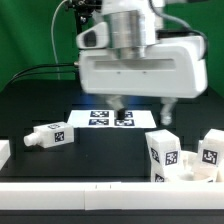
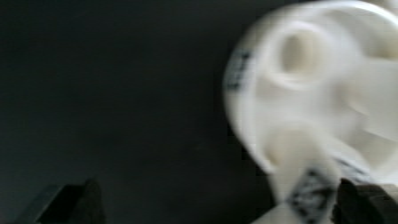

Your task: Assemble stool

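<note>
Three stool legs (image 1: 50, 135) (image 1: 162, 153) (image 1: 211, 150) can be identified on the black bench (image 1: 30, 108) in the exterior view. One lies on its side toward the exterior view's left. Two stand close together toward the exterior view's right. Each carries square black-and-white tags. A further white piece (image 1: 3, 150) is cut off at the exterior view's left edge, and we cannot tell what it is.

The marker board (image 1: 98, 118) lies flat near the middle of the bench. The end effector (image 1: 143, 114) hangs above the bench, nearer the camera than the board. Its broad white housing hides the area behind it.

We read the end effector (image 2: 214, 200) as open. In the wrist view its two dark fingertips (image 2: 71, 202) stand well apart, with dark bench and blurred white shapes between them and nothing clamped.

The seat disc (image 2: 311, 95) appears in both views. In the wrist view it is a heavily blurred white round shape with an oval opening, lying toward one fingertip rather than centred in the gap. We cannot tell whether that fingertip touches it. In the exterior view the disc is at the right, beside the two standing legs.

A white rail (image 1: 90, 188) runs along the near edge of the bench.
</note>
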